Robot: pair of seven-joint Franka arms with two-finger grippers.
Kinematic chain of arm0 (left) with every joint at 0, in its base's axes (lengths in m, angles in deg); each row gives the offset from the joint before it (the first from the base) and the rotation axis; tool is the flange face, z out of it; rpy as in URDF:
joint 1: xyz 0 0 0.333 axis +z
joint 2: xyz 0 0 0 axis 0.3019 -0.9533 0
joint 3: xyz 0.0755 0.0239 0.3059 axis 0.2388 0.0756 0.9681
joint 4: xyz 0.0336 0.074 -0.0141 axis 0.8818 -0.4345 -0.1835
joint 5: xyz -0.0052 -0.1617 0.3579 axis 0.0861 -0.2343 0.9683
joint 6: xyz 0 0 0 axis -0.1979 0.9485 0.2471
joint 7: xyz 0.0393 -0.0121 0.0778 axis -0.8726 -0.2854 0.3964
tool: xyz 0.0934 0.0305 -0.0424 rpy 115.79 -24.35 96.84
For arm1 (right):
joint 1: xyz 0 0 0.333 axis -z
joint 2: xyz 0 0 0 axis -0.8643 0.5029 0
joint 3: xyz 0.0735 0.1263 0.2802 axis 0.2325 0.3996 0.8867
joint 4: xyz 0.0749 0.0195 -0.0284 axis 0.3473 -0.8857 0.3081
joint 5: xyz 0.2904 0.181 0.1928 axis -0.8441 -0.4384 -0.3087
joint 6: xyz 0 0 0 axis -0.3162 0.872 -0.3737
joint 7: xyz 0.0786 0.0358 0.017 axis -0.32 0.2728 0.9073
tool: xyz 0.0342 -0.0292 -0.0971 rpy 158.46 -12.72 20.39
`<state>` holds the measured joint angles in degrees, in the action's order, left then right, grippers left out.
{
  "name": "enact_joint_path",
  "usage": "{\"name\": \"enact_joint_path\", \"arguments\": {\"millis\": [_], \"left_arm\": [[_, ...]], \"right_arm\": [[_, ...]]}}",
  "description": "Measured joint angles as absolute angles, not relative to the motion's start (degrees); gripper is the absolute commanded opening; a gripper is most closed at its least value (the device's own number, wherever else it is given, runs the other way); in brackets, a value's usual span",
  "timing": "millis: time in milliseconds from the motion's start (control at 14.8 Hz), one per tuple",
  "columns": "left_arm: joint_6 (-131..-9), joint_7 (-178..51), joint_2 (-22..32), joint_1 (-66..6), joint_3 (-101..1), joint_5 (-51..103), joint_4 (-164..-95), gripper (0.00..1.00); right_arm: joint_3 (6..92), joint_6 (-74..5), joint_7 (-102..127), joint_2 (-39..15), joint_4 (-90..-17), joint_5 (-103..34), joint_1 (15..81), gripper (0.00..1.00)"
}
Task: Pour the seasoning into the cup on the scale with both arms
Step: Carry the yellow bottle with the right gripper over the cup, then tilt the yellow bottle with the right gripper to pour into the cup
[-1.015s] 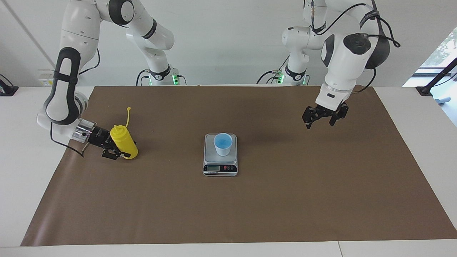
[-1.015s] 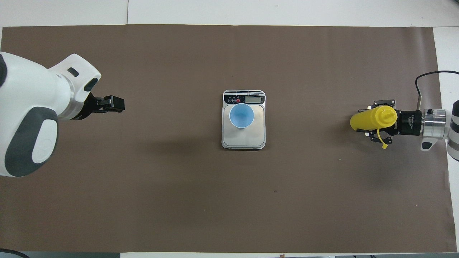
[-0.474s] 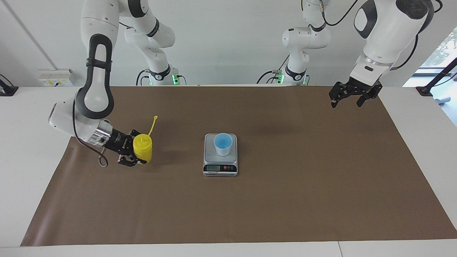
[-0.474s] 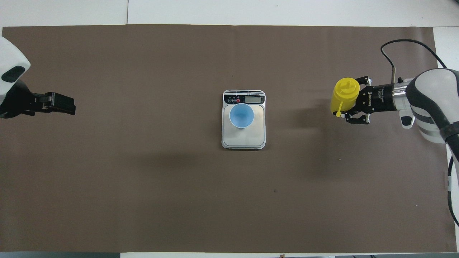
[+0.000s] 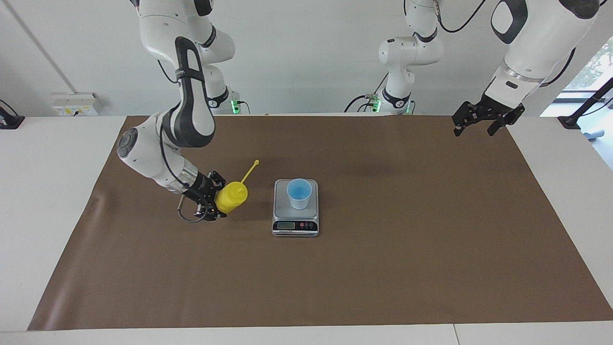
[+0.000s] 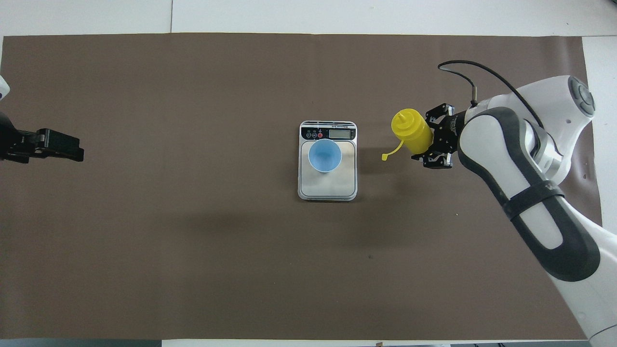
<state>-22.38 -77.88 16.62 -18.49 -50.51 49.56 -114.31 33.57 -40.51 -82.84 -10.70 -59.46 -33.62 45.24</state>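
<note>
The yellow seasoning bottle (image 5: 231, 196) (image 6: 412, 129) is held in my right gripper (image 5: 215, 203) (image 6: 431, 142), which is shut on its body. The bottle is off the mat, beside the scale toward the right arm's end, and tilted with its nozzle toward the scale. Its cap strap (image 5: 251, 170) hangs free. The light-blue cup (image 5: 299, 193) (image 6: 325, 155) stands upright on the silver scale (image 5: 294, 225) (image 6: 328, 188) at the table's middle. My left gripper (image 5: 483, 125) (image 6: 58, 147) is open and empty, raised over the mat's edge at the left arm's end.
A brown mat (image 5: 383, 268) (image 6: 193, 250) covers most of the white table. The right arm's elbow and forearm (image 6: 530, 193) hang over the mat at the right arm's end.
My right gripper has lifted the bottle, carried it toward the scale and tipped its nozzle toward it. My left gripper has risen and drawn back toward the left arm's end.
</note>
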Motion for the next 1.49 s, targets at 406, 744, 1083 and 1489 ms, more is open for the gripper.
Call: {"name": "enact_joint_path", "arguments": {"millis": [406, 744, 1083, 1489], "left_arm": [[-22.25, -77.88, 16.66, -18.48, -50.46, 49.56, -114.31, 1.0], [-22.22, -77.88, 16.71, -18.49, -50.52, 49.55, -114.32, 1.0], [-22.22, -77.88, 16.71, -18.49, -50.59, 49.55, -114.32, 1.0], [-22.22, -77.88, 16.71, -18.49, -50.58, 49.55, -114.32, 1.0]], "right_arm": [[33.59, -41.79, -94.39, -11.15, -58.4, -19.16, 37.6, 0.0], [33.59, -41.78, -94.94, -11.15, -58.37, -8.68, 35.6, 0.0], [33.61, -38.58, -96.77, -11.08, -56.79, 1.0, 32.78, 0.0], [33.65, -24.33, -98.33, -6.69, -42.61, 9.12, 31.26, 0.0]]}}
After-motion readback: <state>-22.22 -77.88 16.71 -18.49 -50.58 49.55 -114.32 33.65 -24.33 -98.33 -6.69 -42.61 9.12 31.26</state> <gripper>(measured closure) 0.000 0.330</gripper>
